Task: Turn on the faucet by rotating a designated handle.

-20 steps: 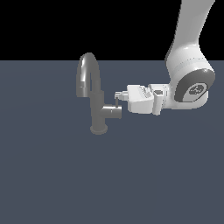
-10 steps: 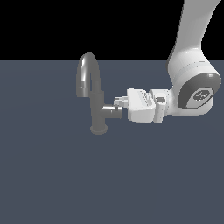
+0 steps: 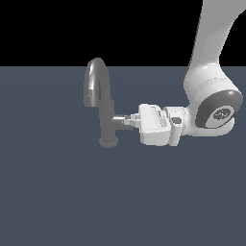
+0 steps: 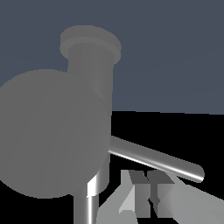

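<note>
Gripper [image 3: 129, 120] level, pointing at the faucet [image 3: 102, 103] from the exterior view's right, tips at the stub's end. Closed or apart: cannot tell, fingers [image 4: 144, 192] seemingly close together. Handle [image 4: 155, 159] just beside them; contact unclear.

exterior view side-on, farther; wrist view close, perhaps level (both show faucet [image 3: 102, 108]).
</note>
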Tool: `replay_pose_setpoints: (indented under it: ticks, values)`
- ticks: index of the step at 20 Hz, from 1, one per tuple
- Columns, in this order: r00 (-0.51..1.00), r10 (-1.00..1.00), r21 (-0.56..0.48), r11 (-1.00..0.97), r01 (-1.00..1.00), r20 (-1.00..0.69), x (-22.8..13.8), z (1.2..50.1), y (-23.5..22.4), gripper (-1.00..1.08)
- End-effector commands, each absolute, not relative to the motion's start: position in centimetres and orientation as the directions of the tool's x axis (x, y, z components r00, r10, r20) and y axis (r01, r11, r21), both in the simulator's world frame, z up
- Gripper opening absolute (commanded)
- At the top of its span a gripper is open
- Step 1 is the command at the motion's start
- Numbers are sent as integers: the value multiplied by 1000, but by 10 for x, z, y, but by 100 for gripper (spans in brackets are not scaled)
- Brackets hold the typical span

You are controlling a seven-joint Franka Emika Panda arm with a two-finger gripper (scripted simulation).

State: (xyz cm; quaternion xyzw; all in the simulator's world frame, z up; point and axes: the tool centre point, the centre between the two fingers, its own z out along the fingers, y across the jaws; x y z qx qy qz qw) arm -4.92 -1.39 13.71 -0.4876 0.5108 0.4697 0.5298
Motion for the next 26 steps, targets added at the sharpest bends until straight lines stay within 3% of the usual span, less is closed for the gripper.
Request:
replay_pose_setpoints:
  ticks: [1, 6, 7, 26]
  values:
    - [9, -1, -9, 87, -996, -1000, -60, 111, -14, -100]
    - [0, 0, 0, 87, -996, -1000, -69, 87, -14, -100]
    - [38, 4, -37, 81, -996, -999, -57, 110, -13, -100]
    - [0, 0, 0, 86, -996, -1000, -37, 42, -17, -100]
